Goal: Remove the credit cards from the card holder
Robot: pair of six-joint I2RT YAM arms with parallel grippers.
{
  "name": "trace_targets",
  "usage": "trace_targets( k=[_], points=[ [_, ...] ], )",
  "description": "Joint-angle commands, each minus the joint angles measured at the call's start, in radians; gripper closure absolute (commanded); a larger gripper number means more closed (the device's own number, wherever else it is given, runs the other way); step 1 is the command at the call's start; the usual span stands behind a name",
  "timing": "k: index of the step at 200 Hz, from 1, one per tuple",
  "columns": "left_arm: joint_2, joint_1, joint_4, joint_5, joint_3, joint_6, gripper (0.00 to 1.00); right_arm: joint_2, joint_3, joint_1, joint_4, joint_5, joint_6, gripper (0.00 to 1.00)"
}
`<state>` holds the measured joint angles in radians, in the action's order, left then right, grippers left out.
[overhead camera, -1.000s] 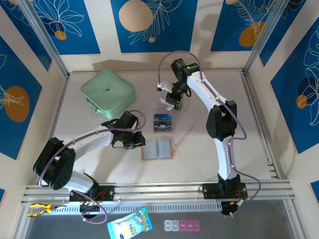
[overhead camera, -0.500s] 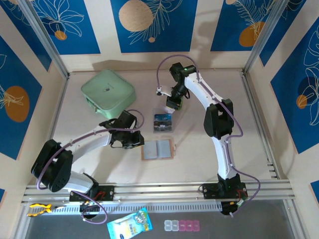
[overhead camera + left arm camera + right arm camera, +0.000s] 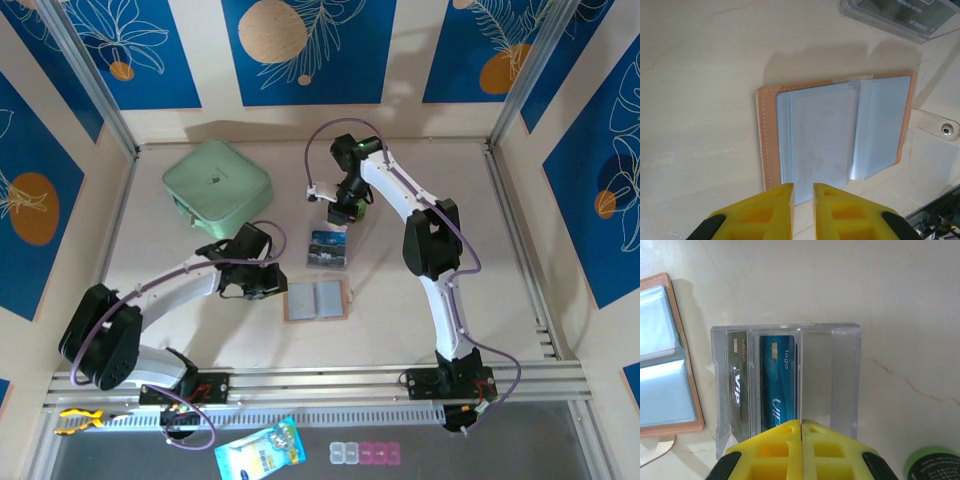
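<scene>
The tan card holder lies open on the table, its grey sleeves facing up and looking empty. My left gripper hovers at its left edge, jaws a narrow gap apart with nothing between them. My right gripper is shut on a pale credit card, seen edge-on. It hangs over the clear plastic box, above the divider beside the empty back slot. A dark card and a blue card stand in the box's front and middle slots. From above, the right gripper sits just behind the box.
A mint-green square case lies at the back left. The card holder's strap with a snap sticks out on its right side. Aluminium rails border the table on both sides and along the front.
My right arm has swung left and lowered its gripper from behind-right of the box to just over it. The left arm and card holder have stayed put.
</scene>
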<state>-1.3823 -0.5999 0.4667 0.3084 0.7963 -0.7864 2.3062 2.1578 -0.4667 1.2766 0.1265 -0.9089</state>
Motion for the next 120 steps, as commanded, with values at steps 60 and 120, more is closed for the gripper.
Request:
trace_targets(
  k=[60, 120],
  points=[
    [0.018, 0.012, 0.023, -0.007, -0.017, -0.005, 0.83, 0.016, -0.026, -0.012, 0.02, -0.048, 0.01, 0.86],
    [0.01, 0.013, 0.006, 0.001, -0.018, -0.005, 0.83, -0.089, -0.044, 0.008, -0.047, -0.079, 0.081, 0.8]
  ],
)
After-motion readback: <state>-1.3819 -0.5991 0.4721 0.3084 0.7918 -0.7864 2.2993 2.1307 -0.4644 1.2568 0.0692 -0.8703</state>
